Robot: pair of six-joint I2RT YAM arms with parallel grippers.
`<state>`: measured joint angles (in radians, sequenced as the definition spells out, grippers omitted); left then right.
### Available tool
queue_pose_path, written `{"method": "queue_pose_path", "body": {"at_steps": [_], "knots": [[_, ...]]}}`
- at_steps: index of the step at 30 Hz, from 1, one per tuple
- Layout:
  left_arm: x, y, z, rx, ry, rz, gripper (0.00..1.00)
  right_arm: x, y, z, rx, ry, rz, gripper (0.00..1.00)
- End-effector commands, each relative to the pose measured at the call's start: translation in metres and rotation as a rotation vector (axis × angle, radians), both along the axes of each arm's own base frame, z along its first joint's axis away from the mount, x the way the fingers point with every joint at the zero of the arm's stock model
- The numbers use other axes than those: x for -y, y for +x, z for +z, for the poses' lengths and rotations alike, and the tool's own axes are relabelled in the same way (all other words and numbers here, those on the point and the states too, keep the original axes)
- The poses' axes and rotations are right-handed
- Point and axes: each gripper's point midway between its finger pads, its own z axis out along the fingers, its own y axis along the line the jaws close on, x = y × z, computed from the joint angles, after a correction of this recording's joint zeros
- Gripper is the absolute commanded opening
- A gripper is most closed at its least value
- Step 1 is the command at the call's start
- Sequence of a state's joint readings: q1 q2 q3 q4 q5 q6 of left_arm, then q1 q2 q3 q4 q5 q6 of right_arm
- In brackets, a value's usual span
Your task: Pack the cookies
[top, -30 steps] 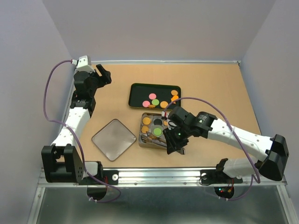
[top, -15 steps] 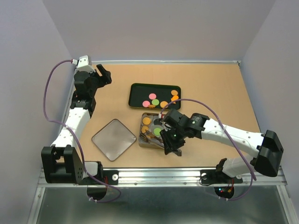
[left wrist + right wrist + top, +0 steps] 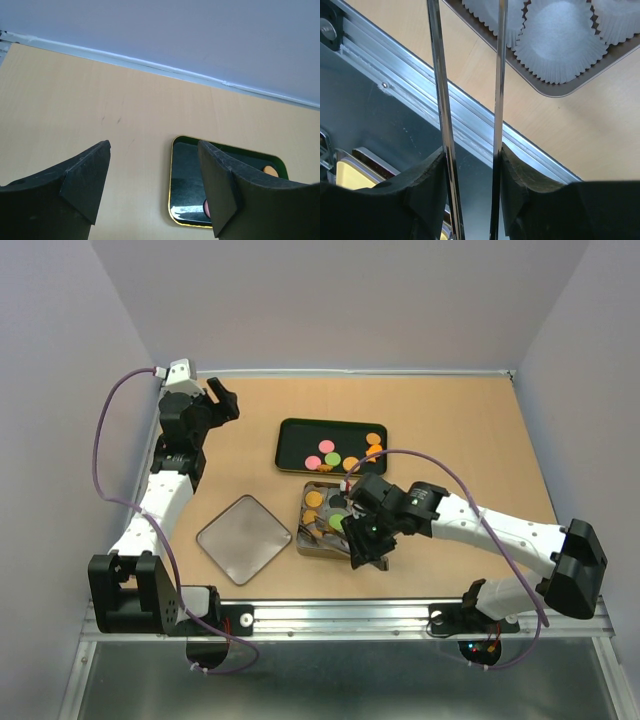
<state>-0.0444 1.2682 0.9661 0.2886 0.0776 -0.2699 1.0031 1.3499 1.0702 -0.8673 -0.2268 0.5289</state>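
Observation:
Cookies lie on a black tray [image 3: 296,440]: a pink one [image 3: 327,447], a green one [image 3: 333,458], an orange one [image 3: 375,438]. More cookies sit in the metal tin [image 3: 302,530], among them an orange [image 3: 313,499] and a green [image 3: 338,523]. My right gripper [image 3: 366,546] hovers over the tin's near right corner, shut on metal tongs [image 3: 440,75] whose two blades run between its fingers [image 3: 422,180]. White paper cups [image 3: 555,42] show in the tin [image 3: 560,92]. My left gripper [image 3: 222,400] is open at the far left, the tray [image 3: 192,185] ahead of it.
The tin's square lid [image 3: 243,537] lies flat left of the tin. An aluminium rail [image 3: 470,125] runs along the table's near edge just below the tin. Walls close the table on three sides.
The right arm has stayed over the tin's near edge with the tongs, and its fingers have eased apart a little. The left arm has not moved.

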Motion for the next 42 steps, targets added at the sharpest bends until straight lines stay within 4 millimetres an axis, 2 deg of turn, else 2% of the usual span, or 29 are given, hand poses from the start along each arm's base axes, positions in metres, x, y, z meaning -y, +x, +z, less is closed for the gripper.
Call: {"method": "queue_pose_path", "body": {"at_steps": [1,7,18,26,32,37,42], "knots": [[0.002,-0.003,0.022,0.075,0.015,-0.007,0.81,-0.013,0.016,0.035,0.096,0.077,-0.031,0.46],[0.002,-0.003,0.023,0.075,0.016,-0.007,0.81,-0.015,0.015,0.038,0.091,0.081,-0.022,0.47],[0.002,-0.003,0.024,0.076,0.016,-0.007,0.81,-0.023,0.019,0.058,0.11,0.112,-0.015,0.49],[0.002,-0.003,0.025,0.077,0.018,-0.009,0.8,-0.031,0.033,0.097,0.189,0.16,-0.024,0.52],[0.002,-0.004,0.025,0.076,0.016,-0.009,0.8,-0.031,0.044,0.092,0.225,0.109,-0.029,0.52],[0.002,-0.004,0.026,0.08,0.017,-0.009,0.81,-0.038,0.068,0.093,0.29,0.064,-0.052,0.52],[0.002,-0.003,0.024,0.074,0.021,-0.008,0.81,-0.028,0.117,0.091,0.304,0.028,-0.161,0.52]]}}
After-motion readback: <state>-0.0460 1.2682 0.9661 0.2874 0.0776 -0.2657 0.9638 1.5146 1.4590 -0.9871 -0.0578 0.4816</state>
